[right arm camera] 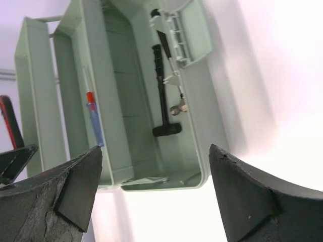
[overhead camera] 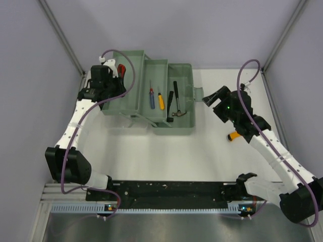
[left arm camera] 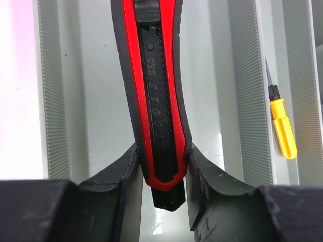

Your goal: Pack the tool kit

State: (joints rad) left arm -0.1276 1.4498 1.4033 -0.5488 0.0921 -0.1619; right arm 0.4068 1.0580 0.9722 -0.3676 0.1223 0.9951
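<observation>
The pale green toolbox [overhead camera: 123, 98] stands spread out at the table's back left. My left gripper [overhead camera: 108, 76] hovers over its left tray [left arm camera: 212, 75], shut on the red utility knife [overhead camera: 121, 69] [left arm camera: 156, 101] near the blade end. The blue screwdriver [overhead camera: 151, 97] [right arm camera: 94, 121] and yellow screwdriver [overhead camera: 160, 101] [left arm camera: 281, 128] lie in the middle tray. The hammer [overhead camera: 177, 103] [right arm camera: 177, 107] and the black-handled tool [overhead camera: 170, 107] [right arm camera: 161, 91] lie in the right bin [right arm camera: 201, 116]. My right gripper [overhead camera: 209, 97] [right arm camera: 154, 166] hangs open just right of the box, holding nothing. The yellow flashlight lies on the table under the right arm.
The box's latch flap [overhead camera: 198, 94] [right arm camera: 189, 30] sticks out toward my right gripper. Grey walls and metal posts close in the back and sides. The arm bases and a black rail [overhead camera: 171, 191] run along the near edge.
</observation>
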